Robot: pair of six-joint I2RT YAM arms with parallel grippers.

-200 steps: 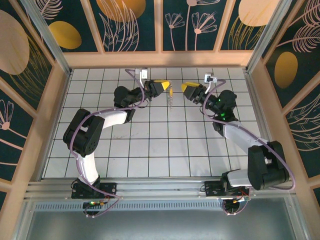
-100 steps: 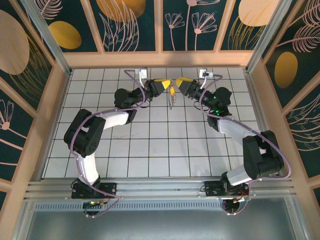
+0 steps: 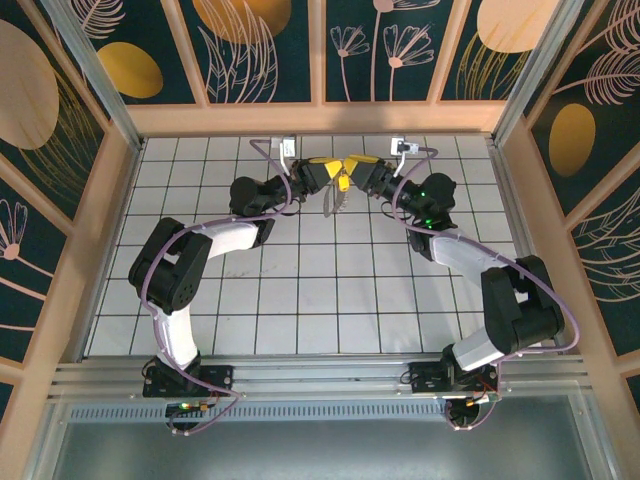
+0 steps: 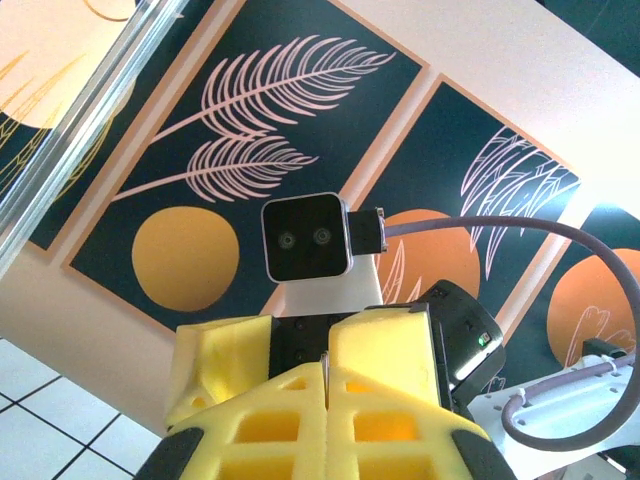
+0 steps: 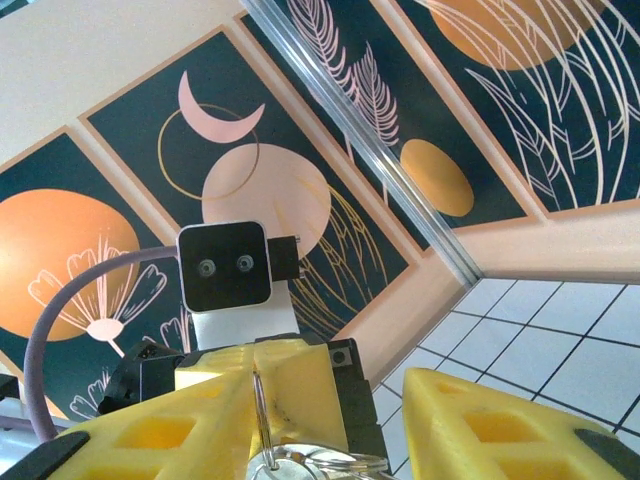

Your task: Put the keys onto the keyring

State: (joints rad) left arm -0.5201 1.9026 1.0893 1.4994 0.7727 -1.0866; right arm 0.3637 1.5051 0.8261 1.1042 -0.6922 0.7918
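**Keyring pinched by left end effector; right end effector spread beside it**

Top view: both arms reach to the upper centre of the frame, above the white tiled counter (image 3: 300, 290). The left end effector (image 3: 336, 174) has its yellow fingers pressed together on the upper end of the keyring (image 3: 334, 198). The thin loop hangs below the tips. Its long axis runs from upper right to lower left in the frame, with the free end pointing lower left. The right end effector (image 3: 352, 165) sits just beside it, its tips facing the left one.

Left wrist view: the fingers are closed, with the seam tight.

Right wrist view: the right end effector (image 5: 330, 425) is spread. Metal coils of the keyring show at bottom centre between its fingers. Whether they touch cannot be told.
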